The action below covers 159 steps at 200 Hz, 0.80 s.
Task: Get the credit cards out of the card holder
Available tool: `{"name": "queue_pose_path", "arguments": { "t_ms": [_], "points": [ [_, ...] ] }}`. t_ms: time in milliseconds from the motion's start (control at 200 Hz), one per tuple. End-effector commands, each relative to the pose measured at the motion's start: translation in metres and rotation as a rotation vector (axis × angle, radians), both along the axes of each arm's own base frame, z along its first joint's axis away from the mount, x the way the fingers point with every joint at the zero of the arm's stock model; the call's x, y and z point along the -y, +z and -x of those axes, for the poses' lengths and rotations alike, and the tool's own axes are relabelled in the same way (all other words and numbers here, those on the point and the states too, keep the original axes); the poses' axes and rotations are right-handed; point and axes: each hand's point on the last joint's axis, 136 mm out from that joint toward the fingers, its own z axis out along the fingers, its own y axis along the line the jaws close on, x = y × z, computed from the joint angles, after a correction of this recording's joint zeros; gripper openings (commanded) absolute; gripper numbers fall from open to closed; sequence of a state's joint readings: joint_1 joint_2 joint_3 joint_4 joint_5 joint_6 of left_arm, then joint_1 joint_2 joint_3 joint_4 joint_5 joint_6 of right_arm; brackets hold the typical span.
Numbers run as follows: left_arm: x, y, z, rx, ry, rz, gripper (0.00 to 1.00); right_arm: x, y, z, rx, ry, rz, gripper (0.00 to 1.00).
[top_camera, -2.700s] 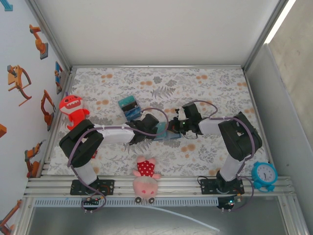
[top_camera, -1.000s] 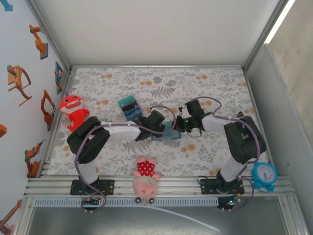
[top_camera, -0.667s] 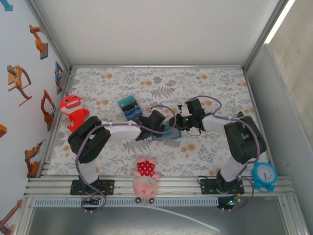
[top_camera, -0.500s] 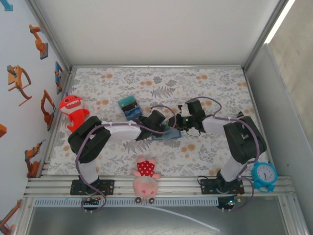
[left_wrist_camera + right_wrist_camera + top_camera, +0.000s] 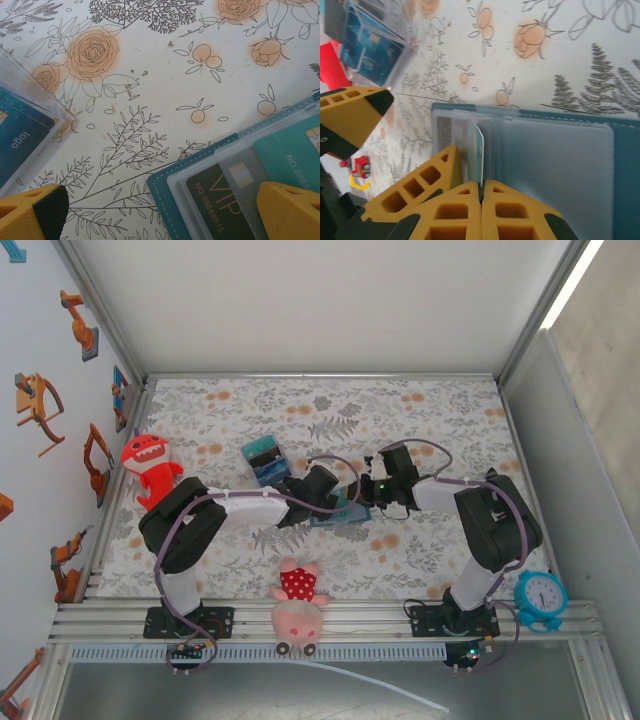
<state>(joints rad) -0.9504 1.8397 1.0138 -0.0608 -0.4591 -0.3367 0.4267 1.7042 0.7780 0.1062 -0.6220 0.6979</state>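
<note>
The card holder (image 5: 340, 512) lies open on the cloth in the middle of the table, between my two arms. My right pincer (image 5: 481, 192) is pressed together on the thin edge of a teal card (image 5: 479, 150) that stands up out of a clear pocket in the holder (image 5: 620, 165). My left pincer (image 5: 160, 215) is spread wide. One yellow finger is over the holder's (image 5: 210, 175) corner, by a dark VIP card (image 5: 215, 195), but I cannot tell if it touches. The other finger is near a clear case (image 5: 20, 135) of blue cards. The flowered cloth (image 5: 420, 420) sits inside white walls and a metal frame. A red toy (image 5: 148, 462), a pink plush (image 5: 298, 605) and a blue clock (image 5: 540, 598) wait at the edges. Since a few seconds ago my left arm has reached closer to the holder, which has stayed put.
</note>
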Motion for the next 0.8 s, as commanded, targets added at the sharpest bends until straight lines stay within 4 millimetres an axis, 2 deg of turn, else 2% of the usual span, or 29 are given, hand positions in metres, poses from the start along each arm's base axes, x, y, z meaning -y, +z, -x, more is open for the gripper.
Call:
{"name": "queue_pose_path", "arguments": {
  "t_ms": [0, 205, 441, 591, 791],
  "points": [
    [-0.014, -0.001, 0.005, -0.004, 0.013, -0.063, 0.97, 0.020, 0.001, -0.006, 0.040, -0.016, 0.124, 0.00],
    [-0.020, 0.009, 0.004, 0.023, 0.015, -0.077, 0.97, 0.036, 0.014, -0.009, 0.072, -0.030, 0.150, 0.00],
    [-0.013, 0.045, 0.001, 0.069, -0.004, 0.003, 0.97, 0.042, 0.040, -0.005, 0.144, -0.004, 0.164, 0.00],
    [-0.006, 0.072, 0.002, 0.063, -0.051, 0.109, 0.97, 0.039, 0.063, -0.001, 0.215, 0.037, 0.133, 0.00],
    [0.003, 0.100, 0.010, -0.009, -0.208, 0.301, 0.97, 0.025, 0.096, 0.013, 0.298, 0.145, 0.036, 0.00]
  ]
}}
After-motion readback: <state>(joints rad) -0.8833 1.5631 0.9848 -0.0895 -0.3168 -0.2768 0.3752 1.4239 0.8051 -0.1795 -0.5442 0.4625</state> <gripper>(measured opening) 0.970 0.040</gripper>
